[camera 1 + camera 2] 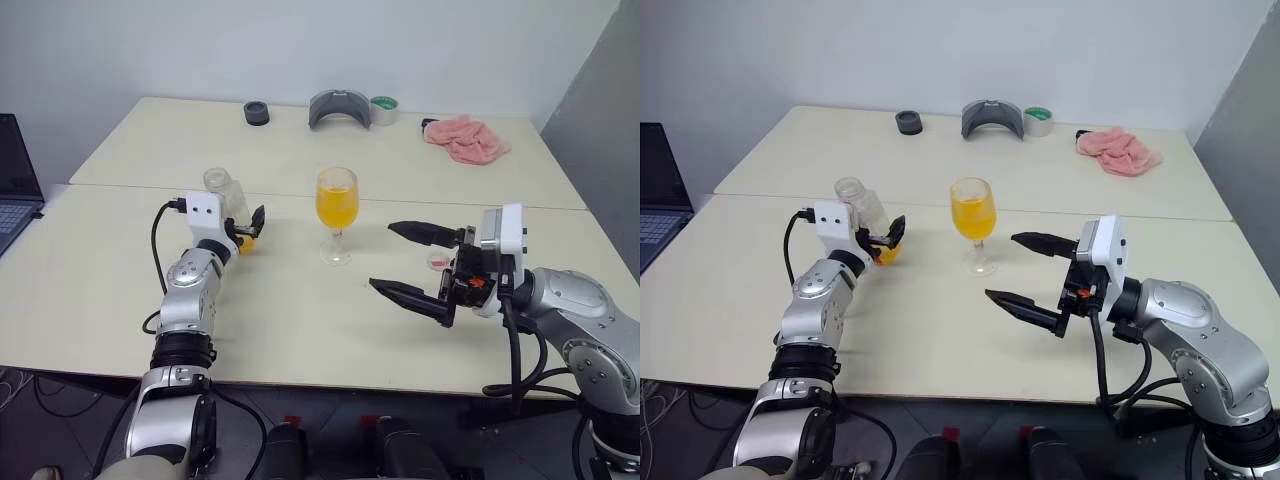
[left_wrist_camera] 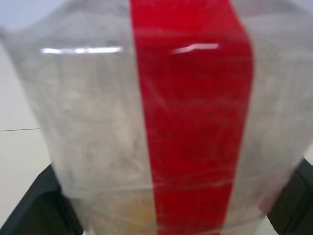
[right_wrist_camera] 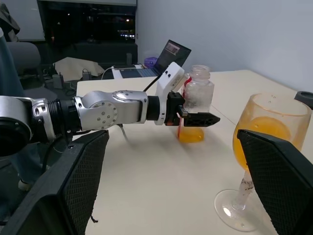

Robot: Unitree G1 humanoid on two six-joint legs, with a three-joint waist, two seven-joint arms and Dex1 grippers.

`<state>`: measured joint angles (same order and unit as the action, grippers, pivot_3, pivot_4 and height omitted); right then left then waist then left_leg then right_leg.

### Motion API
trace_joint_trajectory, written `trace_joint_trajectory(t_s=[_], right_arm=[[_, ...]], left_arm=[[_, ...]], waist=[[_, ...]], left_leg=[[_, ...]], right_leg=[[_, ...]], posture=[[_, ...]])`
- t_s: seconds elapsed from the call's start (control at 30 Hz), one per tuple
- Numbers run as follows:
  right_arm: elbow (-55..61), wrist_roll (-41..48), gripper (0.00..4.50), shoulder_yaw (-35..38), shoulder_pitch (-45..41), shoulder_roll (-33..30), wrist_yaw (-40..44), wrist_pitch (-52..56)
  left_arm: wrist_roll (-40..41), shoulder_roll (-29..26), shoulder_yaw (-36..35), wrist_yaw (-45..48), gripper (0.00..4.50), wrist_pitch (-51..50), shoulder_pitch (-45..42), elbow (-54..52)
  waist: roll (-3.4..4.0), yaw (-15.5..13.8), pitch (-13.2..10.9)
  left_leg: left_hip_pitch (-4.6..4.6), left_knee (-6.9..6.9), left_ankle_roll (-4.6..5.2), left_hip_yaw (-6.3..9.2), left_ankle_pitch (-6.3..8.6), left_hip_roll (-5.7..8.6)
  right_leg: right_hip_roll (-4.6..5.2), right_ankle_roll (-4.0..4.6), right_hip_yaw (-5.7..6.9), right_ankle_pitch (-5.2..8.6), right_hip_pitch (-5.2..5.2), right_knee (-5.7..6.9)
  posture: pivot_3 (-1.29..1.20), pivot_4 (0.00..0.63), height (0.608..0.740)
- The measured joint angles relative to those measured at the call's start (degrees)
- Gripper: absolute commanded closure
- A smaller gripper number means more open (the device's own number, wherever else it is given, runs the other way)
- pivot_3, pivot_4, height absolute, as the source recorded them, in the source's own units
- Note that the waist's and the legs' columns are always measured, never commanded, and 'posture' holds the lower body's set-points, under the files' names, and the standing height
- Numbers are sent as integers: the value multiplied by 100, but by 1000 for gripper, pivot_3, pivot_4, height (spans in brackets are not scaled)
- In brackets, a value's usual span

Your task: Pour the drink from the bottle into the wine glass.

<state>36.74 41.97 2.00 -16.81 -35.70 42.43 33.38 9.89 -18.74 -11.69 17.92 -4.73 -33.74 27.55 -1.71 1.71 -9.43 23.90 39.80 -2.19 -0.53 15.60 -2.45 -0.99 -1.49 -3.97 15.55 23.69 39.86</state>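
The wine glass (image 1: 337, 205) stands upright mid-table, its bowl more than half full of orange drink (image 1: 336, 203). Left of it the clear bottle (image 1: 225, 190) stands on the table, uncapped, with a little drink (image 1: 246, 243) left at its base. My left gripper (image 1: 246, 226) is level around the bottle's lower body. Its black fingers (image 2: 29, 210) are spread on either side of the red-striped label (image 2: 190, 122), so it is open. My right gripper (image 1: 381, 256) hovers open to the right of the glass, pointing left, with nothing between its fingers.
A small pink-topped cap (image 1: 437, 261) lies just behind my right gripper. At the back of the table are a black roll (image 1: 257, 112), a grey curved piece (image 1: 340, 107), a tape roll (image 1: 384, 110) and a pink cloth (image 1: 465, 137). A laptop (image 1: 15, 185) sits at the far left.
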Motion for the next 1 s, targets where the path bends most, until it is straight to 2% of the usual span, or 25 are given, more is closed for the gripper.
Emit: trace_joint_trajectory(t_s=[0.17, 0.57, 0.67, 0.8, 1.0], right_arm=[[-4, -87, 0, 17, 243, -17, 15, -114], [10, -284, 0, 236, 898, -51, -205, -259], [41, -282, 0, 361, 1110, 155, -677, -143], [56, -735, 0, 355, 1362, 485, -1620, 49], [52, -1455, 0, 327, 1593, 993, -2759, 287]], left_arm=[[22, 0, -2, -10, 43, -217, 418, -419], [207, 177, -19, -423, 43, -1371, 1964, -2740], [286, 335, 7, -569, 43, -1749, 2429, -3416], [270, 418, 57, -828, 43, -2248, 2895, -4282], [120, 577, 435, -1115, 43, -2671, 3153, -4994]], waist=[[0, 3, 0], [0, 1, 0], [0, 3, 0], [0, 1, 0], [1, 1, 0]], left_leg=[[0, -6, 0, 2, 0, -9], [-10, -10, 0, 6, 1, -14], [-10, -13, -1, 8, 1, -19], [-11, -14, -1, 7, 1, -17], [-11, -19, -1, 6, 1, -13]], right_leg=[[1, 0, -1, 0, 0, -2], [2, -2, -1, 2, -17, -17], [3, -3, -2, 3, -18, -21], [3, -5, -3, 4, -19, -23], [1, -6, -4, 5, -19, -31]], posture=[[0, 150, 740], [0, 150, 740], [0, 150, 740], [0, 150, 740], [0, 150, 740]])
